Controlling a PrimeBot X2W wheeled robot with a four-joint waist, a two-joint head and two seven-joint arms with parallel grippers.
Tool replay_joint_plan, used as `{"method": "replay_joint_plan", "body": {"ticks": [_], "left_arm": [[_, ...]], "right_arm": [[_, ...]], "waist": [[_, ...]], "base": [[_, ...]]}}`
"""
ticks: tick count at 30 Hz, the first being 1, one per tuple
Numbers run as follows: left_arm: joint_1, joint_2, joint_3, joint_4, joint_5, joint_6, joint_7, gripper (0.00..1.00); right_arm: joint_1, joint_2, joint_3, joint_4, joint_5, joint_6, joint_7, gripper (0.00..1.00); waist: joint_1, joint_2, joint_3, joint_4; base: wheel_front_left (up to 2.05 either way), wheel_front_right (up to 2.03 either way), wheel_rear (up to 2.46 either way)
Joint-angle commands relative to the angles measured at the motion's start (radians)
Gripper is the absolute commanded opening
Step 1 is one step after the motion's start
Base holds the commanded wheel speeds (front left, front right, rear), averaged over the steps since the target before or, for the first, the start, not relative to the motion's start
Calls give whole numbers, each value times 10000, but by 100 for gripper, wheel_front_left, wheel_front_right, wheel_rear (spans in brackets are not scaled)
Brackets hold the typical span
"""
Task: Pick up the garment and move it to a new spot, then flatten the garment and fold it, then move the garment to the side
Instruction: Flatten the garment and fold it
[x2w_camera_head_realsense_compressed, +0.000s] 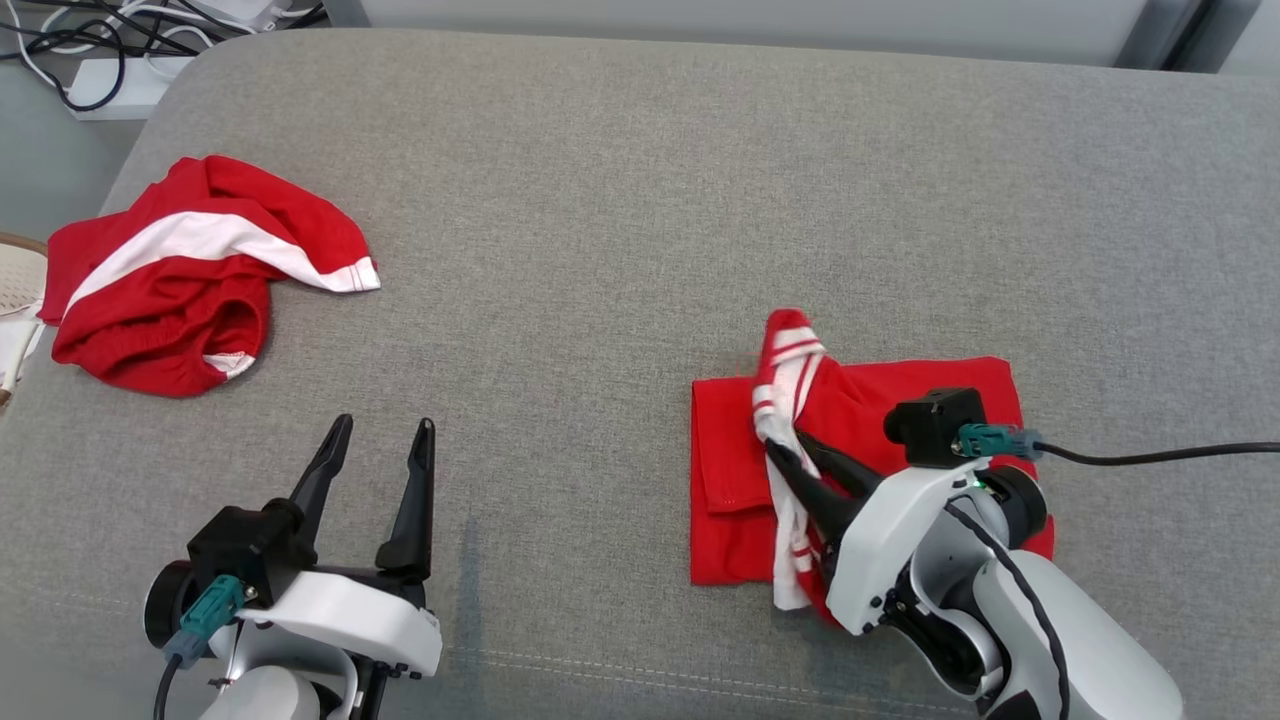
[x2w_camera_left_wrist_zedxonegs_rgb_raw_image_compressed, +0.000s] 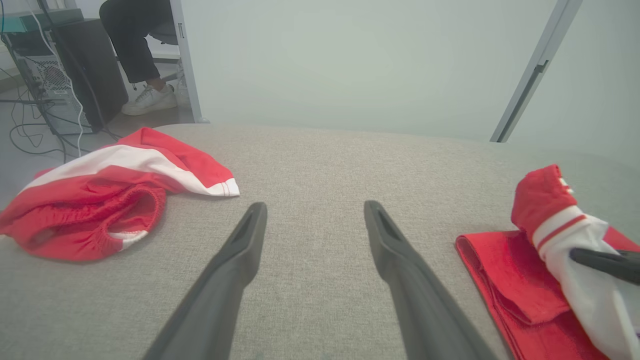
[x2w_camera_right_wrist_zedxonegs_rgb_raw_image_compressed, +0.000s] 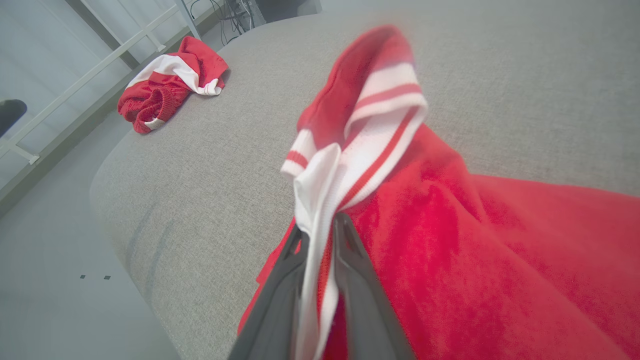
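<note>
Jaws of the right gripper (x2w_camera_head_realsense_compressed: 787, 447) are clamping the garment (x2w_camera_head_realsense_compressed: 725, 440). Left gripper (x2w_camera_head_realsense_compressed: 384, 425) is hovering, jaws wide apart.

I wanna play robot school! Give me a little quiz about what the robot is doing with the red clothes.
1. True or false: the left gripper is holding a piece of cloth.
2. Pick one. The right gripper pinches: A) the white striped band of the folded red garment; B) a blue towel; C) a shoe.
3. Fill the gap: the crumpled shorts lie on the robot's ____ side of the grey surface.

Key: 1 false, it is open and empty above the grey surface. 2 A. 3 left.
</note>
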Motion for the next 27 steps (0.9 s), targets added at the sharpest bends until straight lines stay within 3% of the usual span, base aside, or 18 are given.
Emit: {"method": "replay_joint_plan", "body": {"ticks": [1,9,12,20,27], "left_arm": [[-564,260,361,-168,-16,-43,-95,100],[-603,247,393,-46,-25,-81,-137,100],[-541,277,442,-55,-25,-58,-159,100],[-403,434,596,-131,8,41,-196,100],[-353,639,692,-266,27,180,-120,100]], "right_arm": [[-242,181,208,-149,120,2,-151,100],[-188,195,-223,-590,649,2,-821,100],[52,-167,-870,-1272,725,2,-1307,100],[1268,-1448,-3338,-2188,-311,2,-2409,100],[2303,-1718,-3965,-1914,-1130,2,-3472,100]], "waist": [[0,0,23,-9],[0,0,44,-75],[0,0,31,-159],[0,0,-90,-573],[0,0,-189,-942]], "base": [[0,0,0],[0,0,0],[0,0,0],[0,0,0],[0,0,0]]}}
